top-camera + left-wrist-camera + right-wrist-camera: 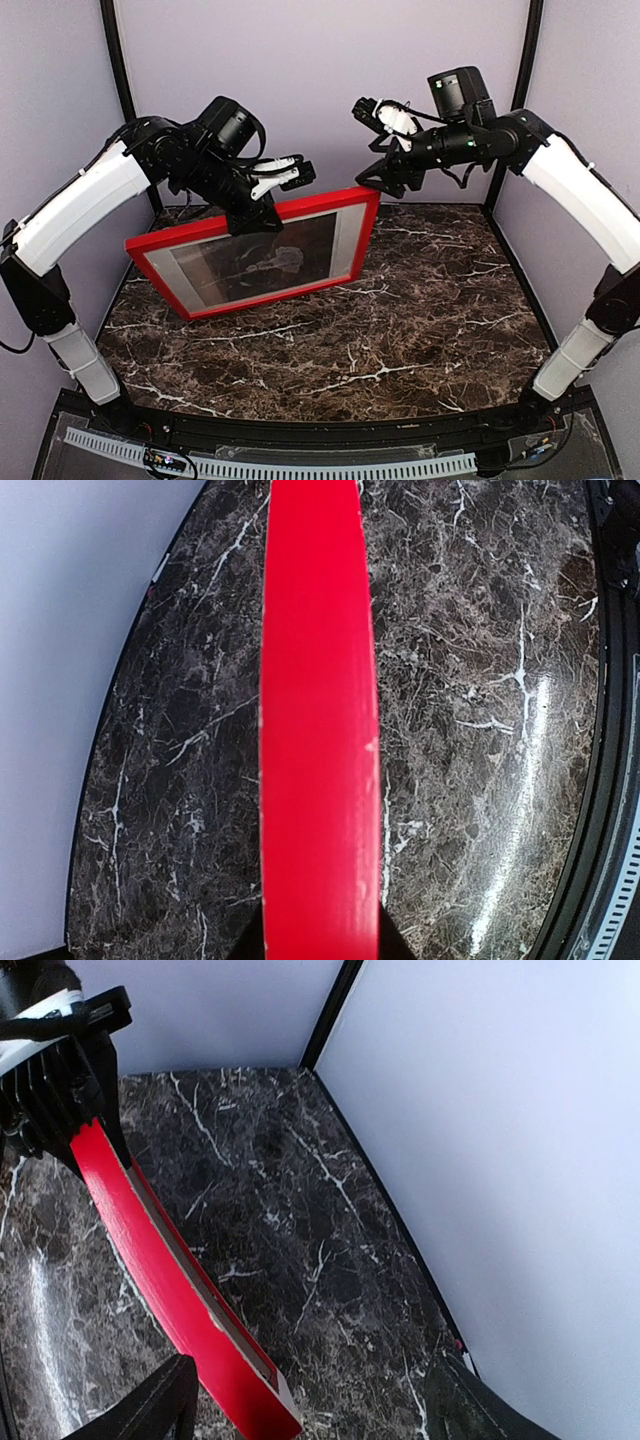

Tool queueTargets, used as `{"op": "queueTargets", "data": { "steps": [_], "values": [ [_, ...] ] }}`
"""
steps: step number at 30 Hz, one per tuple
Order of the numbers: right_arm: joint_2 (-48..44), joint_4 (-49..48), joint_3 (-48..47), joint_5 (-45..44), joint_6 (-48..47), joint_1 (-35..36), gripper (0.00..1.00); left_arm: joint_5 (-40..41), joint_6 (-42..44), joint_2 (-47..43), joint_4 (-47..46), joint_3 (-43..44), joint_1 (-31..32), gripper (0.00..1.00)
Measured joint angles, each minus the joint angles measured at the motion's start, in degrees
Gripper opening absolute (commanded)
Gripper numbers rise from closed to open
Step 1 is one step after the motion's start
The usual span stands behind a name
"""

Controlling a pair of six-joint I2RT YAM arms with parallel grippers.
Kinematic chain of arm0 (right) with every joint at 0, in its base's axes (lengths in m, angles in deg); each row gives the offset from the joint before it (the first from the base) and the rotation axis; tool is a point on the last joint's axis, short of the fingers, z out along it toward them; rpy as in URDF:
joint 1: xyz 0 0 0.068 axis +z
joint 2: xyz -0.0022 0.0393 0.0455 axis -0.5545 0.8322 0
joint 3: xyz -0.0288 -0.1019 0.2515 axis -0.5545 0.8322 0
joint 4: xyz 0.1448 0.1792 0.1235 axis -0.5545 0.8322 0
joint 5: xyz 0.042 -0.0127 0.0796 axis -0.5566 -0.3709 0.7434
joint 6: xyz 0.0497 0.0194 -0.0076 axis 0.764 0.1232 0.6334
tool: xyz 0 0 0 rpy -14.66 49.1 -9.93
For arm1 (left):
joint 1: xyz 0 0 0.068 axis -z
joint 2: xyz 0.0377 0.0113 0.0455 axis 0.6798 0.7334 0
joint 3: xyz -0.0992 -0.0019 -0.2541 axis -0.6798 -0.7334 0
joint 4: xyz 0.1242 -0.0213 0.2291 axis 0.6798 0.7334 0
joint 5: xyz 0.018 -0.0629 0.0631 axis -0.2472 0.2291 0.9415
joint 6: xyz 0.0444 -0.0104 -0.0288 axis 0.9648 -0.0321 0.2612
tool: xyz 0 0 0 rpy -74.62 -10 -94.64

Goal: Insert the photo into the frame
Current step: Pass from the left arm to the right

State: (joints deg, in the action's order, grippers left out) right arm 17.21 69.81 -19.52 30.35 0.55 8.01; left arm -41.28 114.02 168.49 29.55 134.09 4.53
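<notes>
Red frame [335, 202] around dark photo [265, 262]

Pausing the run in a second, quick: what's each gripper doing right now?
Left gripper: closed on the frame, at its top edge.
Right gripper: open, fingers either side of the frame's corner, not clamped.

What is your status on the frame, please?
Left fingers shut on frame top edge. Right fingers open, straddling its corner. Photo showing inside, frame tilted. Nothing in the way.
</notes>
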Motion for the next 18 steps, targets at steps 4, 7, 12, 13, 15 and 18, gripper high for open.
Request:
{"op": "queueTargets", "data": {
  "steps": [4, 7, 12, 13, 15, 18],
  "values": [
    [3.8, 5.4, -4.0, -0.8, -2.8, 1.1, 0.76, -1.0, 0.6, 2.4, 0.0, 0.4, 0.0, 0.0],
    [5.6, 8.6, -5.2, -0.7, -3.9, 1.9, 0.75, -1.6, 1.0, 3.0, 0.2, 1.2, 0.0, 0.0],
    [6.3, 12.0, -5.3, -0.5, -5.0, 2.8, 0.75, -1.9, 1.4, 4.0, 0.6, 2.3, 0.0, 0.0],
    [6.4, 12.4, -5.3, -0.5, -5.2, 2.9, 0.75, -2.0, 1.5, 4.0, 0.6, 2.4, 0.0, 0.0],
    [6.6, 12.9, -5.3, -0.9, -5.5, 3.1, 0.74, -2.1, 1.6, 4.1, 0.6, 2.5, 0.0, 0.0],
    [7.5, 13.5, -5.4, -1.9, -6.0, 3.3, 0.71, -2.4, 1.9, 4.2, 0.7, 2.6, 0.0, 0.0]
  ]
}}
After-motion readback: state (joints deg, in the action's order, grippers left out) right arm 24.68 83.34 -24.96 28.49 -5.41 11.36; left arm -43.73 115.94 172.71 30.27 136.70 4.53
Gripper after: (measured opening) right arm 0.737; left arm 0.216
